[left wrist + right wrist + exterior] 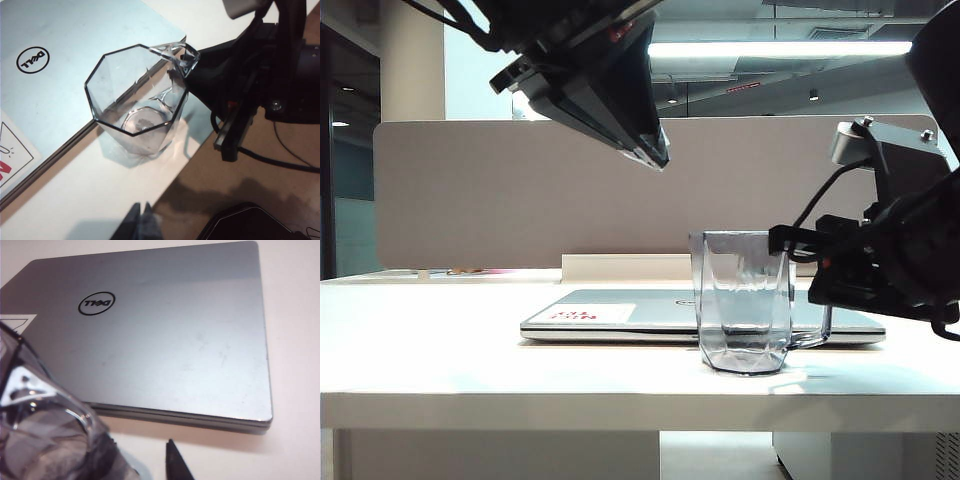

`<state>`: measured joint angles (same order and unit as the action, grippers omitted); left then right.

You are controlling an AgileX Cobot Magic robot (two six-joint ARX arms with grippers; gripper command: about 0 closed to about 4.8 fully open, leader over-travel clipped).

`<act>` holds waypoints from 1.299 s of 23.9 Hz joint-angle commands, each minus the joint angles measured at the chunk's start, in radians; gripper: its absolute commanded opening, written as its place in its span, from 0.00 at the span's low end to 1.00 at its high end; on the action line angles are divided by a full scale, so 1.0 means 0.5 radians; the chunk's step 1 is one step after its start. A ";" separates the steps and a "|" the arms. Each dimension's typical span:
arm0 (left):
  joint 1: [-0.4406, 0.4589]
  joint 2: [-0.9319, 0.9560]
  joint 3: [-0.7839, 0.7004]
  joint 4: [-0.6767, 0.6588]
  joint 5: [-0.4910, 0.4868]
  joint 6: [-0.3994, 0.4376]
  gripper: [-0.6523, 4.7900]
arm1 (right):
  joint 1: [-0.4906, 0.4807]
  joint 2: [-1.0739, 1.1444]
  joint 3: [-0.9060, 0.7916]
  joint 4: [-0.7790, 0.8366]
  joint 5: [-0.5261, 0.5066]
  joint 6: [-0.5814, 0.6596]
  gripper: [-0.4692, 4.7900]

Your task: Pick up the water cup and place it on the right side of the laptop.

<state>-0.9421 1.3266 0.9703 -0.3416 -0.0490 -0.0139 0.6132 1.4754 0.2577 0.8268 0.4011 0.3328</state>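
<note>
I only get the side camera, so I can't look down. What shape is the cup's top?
Observer: Eight-sided. The left wrist view looks straight down on the water cup.
Operator: Is it standing on the laptop?
Observer: No, it stands on the table, just off the Dell laptop.
Operator: Where are the grippers?
Observer: The right gripper is at the top of the handle. The left gripper hangs above the cup, shut.
</note>
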 commanded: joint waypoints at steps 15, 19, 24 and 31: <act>-0.004 -0.008 0.002 0.016 -0.001 0.051 0.11 | -0.018 0.103 0.046 0.083 0.015 -0.001 0.19; -0.003 -0.008 0.002 0.014 -0.001 0.052 0.11 | -0.018 0.139 0.053 0.117 0.016 -0.002 0.15; -0.003 -0.008 0.002 0.014 -0.001 0.052 0.11 | -0.018 0.139 0.055 0.150 0.015 -0.045 0.09; -0.003 -0.008 0.002 0.014 -0.001 0.085 0.11 | -0.014 0.101 0.054 0.179 -0.039 -0.160 0.09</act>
<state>-0.9421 1.3262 0.9703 -0.3412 -0.0490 0.0227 0.6037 1.5410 0.2817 0.8764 0.3874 0.2634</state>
